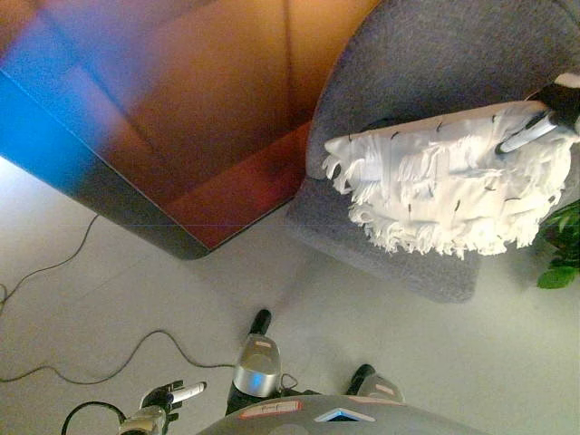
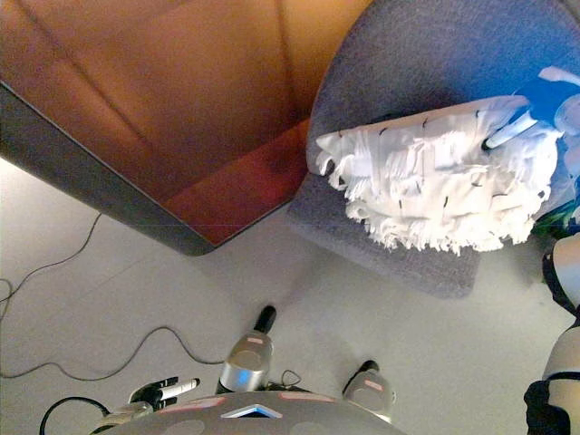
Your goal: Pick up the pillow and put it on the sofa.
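Fringed white fabric pillow [image 1: 449, 186] lies on the grey upholstered sofa [image 1: 435, 54] seat, right robot hand [image 1: 544, 122] pinching its far edge to settle it; left robot hand [image 1: 168, 399] hangs low, fingers relaxed.

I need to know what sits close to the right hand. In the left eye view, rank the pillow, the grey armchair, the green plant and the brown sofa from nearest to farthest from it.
From the right hand, at the upper right:
1. Pillow: white and fringed, right under the fingers.
2. Grey armchair: beneath and behind the pillow.
3. Green plant: right edge, below the hand.
4. Brown sofa: far over on the left.
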### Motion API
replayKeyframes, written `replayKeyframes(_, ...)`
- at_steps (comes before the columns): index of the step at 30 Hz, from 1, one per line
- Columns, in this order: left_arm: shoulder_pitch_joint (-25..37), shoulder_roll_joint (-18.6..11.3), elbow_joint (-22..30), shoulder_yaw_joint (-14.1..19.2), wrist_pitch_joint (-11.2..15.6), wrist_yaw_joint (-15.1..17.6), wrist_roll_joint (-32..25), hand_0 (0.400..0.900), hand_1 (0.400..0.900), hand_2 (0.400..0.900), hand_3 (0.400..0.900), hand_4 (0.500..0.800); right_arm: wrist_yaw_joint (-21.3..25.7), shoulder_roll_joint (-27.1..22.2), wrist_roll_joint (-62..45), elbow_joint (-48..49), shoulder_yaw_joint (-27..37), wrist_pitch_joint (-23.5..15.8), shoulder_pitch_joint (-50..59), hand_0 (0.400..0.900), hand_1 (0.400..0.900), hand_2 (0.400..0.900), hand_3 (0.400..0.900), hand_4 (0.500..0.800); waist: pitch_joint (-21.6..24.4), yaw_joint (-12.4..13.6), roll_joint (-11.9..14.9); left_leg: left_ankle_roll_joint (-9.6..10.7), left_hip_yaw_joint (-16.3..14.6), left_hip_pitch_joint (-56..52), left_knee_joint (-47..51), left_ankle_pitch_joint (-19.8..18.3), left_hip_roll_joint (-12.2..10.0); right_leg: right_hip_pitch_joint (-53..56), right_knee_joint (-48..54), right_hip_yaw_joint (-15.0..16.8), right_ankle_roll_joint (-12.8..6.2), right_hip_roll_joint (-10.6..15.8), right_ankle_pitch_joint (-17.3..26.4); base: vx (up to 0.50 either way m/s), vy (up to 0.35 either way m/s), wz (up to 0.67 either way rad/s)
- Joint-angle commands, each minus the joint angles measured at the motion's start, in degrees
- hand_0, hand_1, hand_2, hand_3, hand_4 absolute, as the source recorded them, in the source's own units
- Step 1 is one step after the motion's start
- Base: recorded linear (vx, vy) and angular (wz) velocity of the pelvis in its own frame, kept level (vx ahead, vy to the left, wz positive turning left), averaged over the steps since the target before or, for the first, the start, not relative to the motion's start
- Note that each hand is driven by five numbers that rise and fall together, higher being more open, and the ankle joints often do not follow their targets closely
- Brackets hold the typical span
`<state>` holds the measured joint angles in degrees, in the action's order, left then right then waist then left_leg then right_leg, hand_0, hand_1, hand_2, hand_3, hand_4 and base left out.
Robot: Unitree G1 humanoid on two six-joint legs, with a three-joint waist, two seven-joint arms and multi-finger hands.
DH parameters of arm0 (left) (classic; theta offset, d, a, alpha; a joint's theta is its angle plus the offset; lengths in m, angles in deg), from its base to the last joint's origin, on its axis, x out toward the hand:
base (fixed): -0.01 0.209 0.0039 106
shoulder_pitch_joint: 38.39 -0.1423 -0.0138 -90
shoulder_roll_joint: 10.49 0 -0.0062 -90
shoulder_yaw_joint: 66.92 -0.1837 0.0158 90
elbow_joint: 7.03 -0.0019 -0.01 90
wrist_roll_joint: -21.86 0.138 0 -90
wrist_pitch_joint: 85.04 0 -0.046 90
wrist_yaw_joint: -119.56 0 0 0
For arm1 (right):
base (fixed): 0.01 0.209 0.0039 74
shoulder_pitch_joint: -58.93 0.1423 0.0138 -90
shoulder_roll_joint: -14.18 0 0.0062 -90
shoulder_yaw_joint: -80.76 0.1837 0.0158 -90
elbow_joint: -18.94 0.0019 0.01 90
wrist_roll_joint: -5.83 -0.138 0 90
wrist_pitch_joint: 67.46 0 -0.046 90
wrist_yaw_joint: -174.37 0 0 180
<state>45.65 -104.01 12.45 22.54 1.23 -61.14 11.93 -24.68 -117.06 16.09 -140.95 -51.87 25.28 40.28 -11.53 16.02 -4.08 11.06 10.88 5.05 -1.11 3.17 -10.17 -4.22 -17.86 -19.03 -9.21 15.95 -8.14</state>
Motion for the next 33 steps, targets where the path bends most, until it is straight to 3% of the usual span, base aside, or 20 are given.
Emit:
replayKeyframes(1, -0.9, -4.4, -0.9, -3.0, 0.5, 0.3, -1.6, 0.900, 0.900, 0.900, 0.900, 0.800, 5.8, -1.9, 2.0, 0.1, -3.9, 1.3, 14.6, 0.900, 0.900, 0.900, 0.900, 0.800, 3.4, 1.2, 1.8, 1.5, -2.5, -6.3, 1.2, 11.3, -9.0, -7.8, -5.0, 1.5, 2.76, 2.9, 3.2, -0.01, 0.039, 0.07)
replayKeyframes(6, 1.5, -4.5, -2.6, -2.7, -2.8, -0.8, -2.7, 0.900, 0.900, 0.900, 0.900, 0.800, 7.1, -1.6, 6.3, -1.8, -5.6, 2.8, 15.6, 0.900, 0.900, 0.900, 0.900, 0.800, 5.0, -0.5, 1.2, 1.8, -4.6, -7.9, 2.0, 13.0, -9.6, -8.1, -6.1, 2.1, 3.28, 2.9, 2.5, 0.07, 0.062, 0.00)
replayKeyframes(11, 1.4, -4.4, -2.9, -2.9, -3.1, -1.4, -3.3, 0.900, 0.900, 0.900, 0.900, 0.800, 9.2, -2.1, 7.9, -2.6, -5.6, 4.6, 14.8, 0.900, 0.900, 0.900, 0.900, 0.800, 5.6, -1.0, 0.7, 2.0, -5.4, -7.9, 2.0, 14.5, -9.7, -7.5, -5.3, 2.0, 3.54, 2.7, 2.5, 0.03, 0.026, 0.01)
replayKeyframes(20, 2.0, -4.1, -5.2, -2.3, -2.2, -2.6, -4.5, 0.900, 0.900, 0.900, 0.900, 0.800, 21.7, -3.7, 8.0, -4.0, -3.3, 10.8, 13.8, 0.900, 0.900, 0.900, 0.900, 0.800, 6.2, -2.3, 0.4, 2.2, -6.8, -6.9, 1.8, 16.2, -9.5, -5.7, -1.2, 2.2, 3.93, 1.8, 3.0, 0.00, 0.019, -0.05)
replayKeyframes(33, 2.9, -5.0, -6.8, -1.8, -1.8, -3.7, -4.1, 0.900, 0.900, 0.900, 0.900, 0.800, 21.9, -9.3, 6.2, -6.5, 1.4, 13.9, 9.6, 0.900, 0.900, 0.900, 0.900, 0.800, 8.3, -4.7, 1.3, 2.6, -9.7, -6.8, -0.2, 16.5, -9.3, 0.1, 5.6, 2.2, 3.94, 0.2, 4.3, 0.02, 0.007, -0.12)
